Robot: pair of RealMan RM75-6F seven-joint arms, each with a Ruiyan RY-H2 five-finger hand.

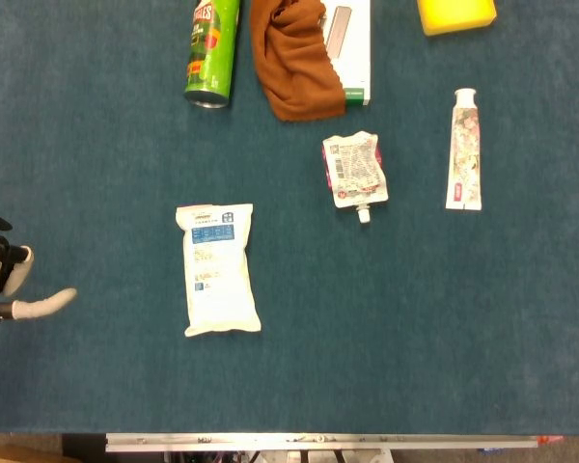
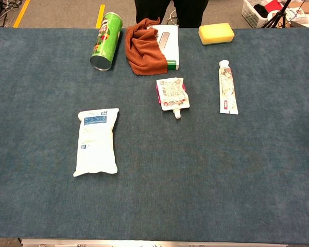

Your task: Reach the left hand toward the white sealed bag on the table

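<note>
The white sealed bag [image 1: 219,269] with a blue label lies flat on the blue table, left of centre; the chest view shows the white sealed bag [image 2: 96,142] too. My left hand [image 1: 10,280] shows only in the head view, at the far left edge, well to the left of the bag and apart from it. Its fingers are spread, one reaching out toward the bag, and it holds nothing. The chest view does not show it. My right hand is out of both views.
Along the far side lie a green chip can [image 1: 212,50], a brown cloth [image 1: 291,58] over a white box [image 1: 351,46], and a yellow sponge [image 1: 455,14]. A spouted pouch [image 1: 354,172] and a tube [image 1: 464,151] lie right of centre.
</note>
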